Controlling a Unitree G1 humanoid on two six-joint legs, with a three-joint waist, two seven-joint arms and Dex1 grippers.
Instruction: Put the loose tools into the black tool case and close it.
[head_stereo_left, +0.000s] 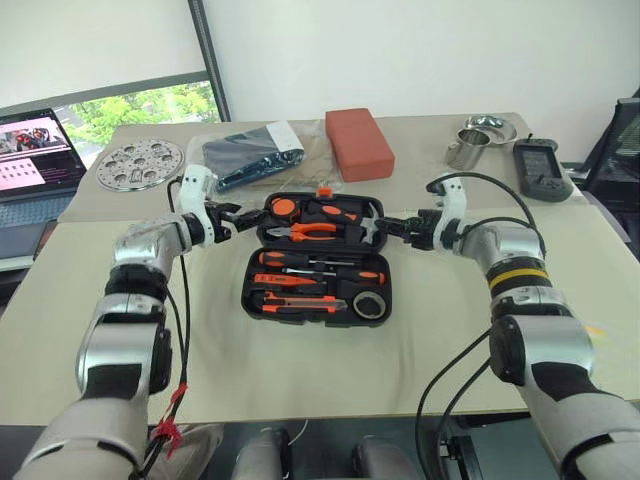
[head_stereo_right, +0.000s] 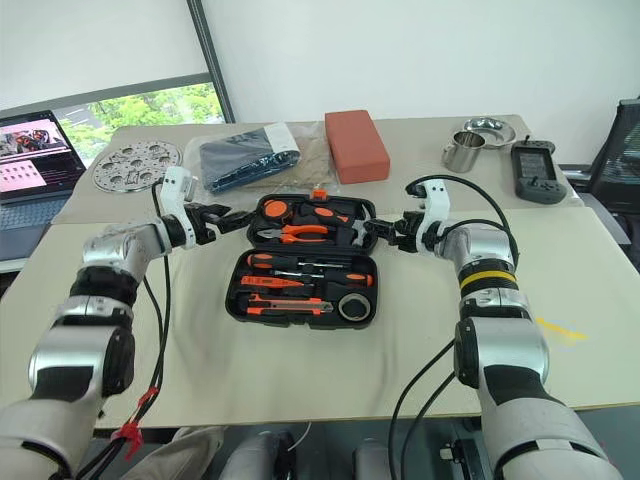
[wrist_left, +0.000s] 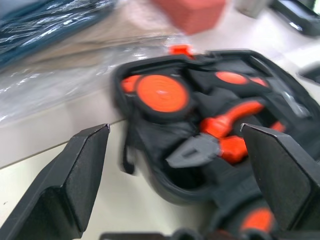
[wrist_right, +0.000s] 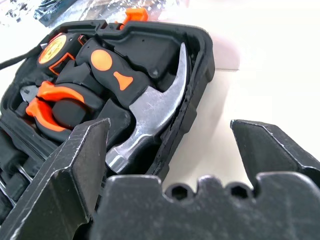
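Observation:
The black tool case (head_stereo_left: 248, 300) lies open in the middle of the table. Its near half holds two long screwdrivers (head_stereo_left: 322, 263), a small orange screwdriver (head_stereo_left: 278, 283), the utility knife (head_stereo_left: 298, 305) and the dark tape roll (head_stereo_left: 370, 305). Its far half (wrist_right: 197, 75) holds pliers (head_stereo_left: 305, 232), a hammer (wrist_right: 150, 102) and a round orange tape measure (wrist_left: 162, 93). My left gripper (head_stereo_left: 243, 216) is open just off the far half's left edge. My right gripper (head_stereo_left: 386, 228) is open at its right edge, beside the hammer head. Neither holds anything.
Behind the case lie a red-orange block (head_stereo_left: 358, 143) and a dark bundle in a clear bag (head_stereo_left: 250, 152). A perforated metal disc (head_stereo_left: 140, 165) and a laptop (head_stereo_left: 35, 152) are at far left. A metal cup (head_stereo_left: 466, 150), bowl (head_stereo_left: 490, 127) and black handheld device (head_stereo_left: 540, 170) sit at far right.

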